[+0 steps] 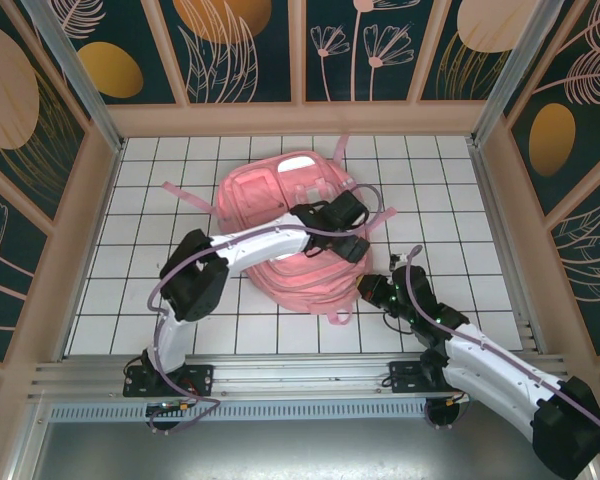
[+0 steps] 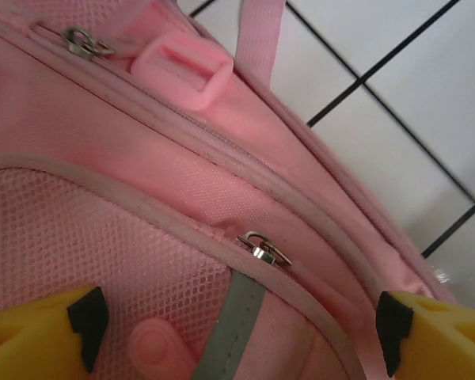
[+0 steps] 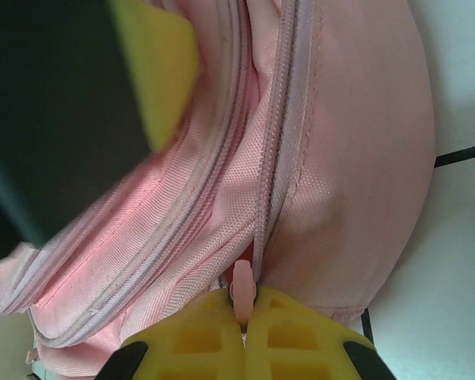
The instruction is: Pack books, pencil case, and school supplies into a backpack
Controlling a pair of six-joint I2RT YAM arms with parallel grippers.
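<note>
No readable text, numbers, logos or signs in any view. Wall panels [image 1: 235, 50]: flower and leaf artwork only, no lettering. Backpack [image 1: 255, 190]: plain pink fabric and mesh, no brand tag legible. Metal zip pull [image 2: 263, 247], pink zip pull [image 3: 241, 283] and buckle [image 2: 182, 73]: nothing stamped on them that resolves. Pale patch [image 1: 305, 165] on the backpack's upper face in the top view might be a label, but it's too small to tell.
</note>
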